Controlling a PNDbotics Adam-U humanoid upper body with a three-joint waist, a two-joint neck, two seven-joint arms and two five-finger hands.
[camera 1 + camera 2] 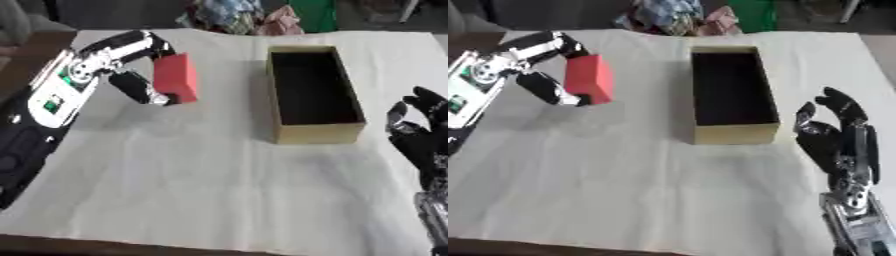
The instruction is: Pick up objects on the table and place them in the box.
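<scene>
1. White paper or cloth (219, 190) is covering the table (26, 50), creasing faintly across its near half, and a strip of dark brown wood is showing at the table's far left corner and along the near edge.
2. Beyond the far edge, a heap of crumpled, many-coloured material (241, 15) is lying beside something bright green (313, 14), and the floor behind is looking dark.
3. Sitting on the covering right of centre is the box (313, 131), a long open one with tan walls and a dark inside, its long side running away from the robot; nothing is showing inside it.
4. Coming in from the left, the left hand (144, 65) is holding the red block (176, 77), with fingers curling over the block's top and the thumb pressing in from below near its lower edge.
5. That block is sitting to the left of the box, well apart from it and about level with its far half; it is standing upright in the grip, and it is hanging well above the covering.
6. A soft shadow is spreading on the covering below and beside the block.
7. Over at the lower right, the right hand (840, 140) is idling beside the near right corner of the box, apart from it, fingers pointing up and relaxed, holding nothing.
</scene>
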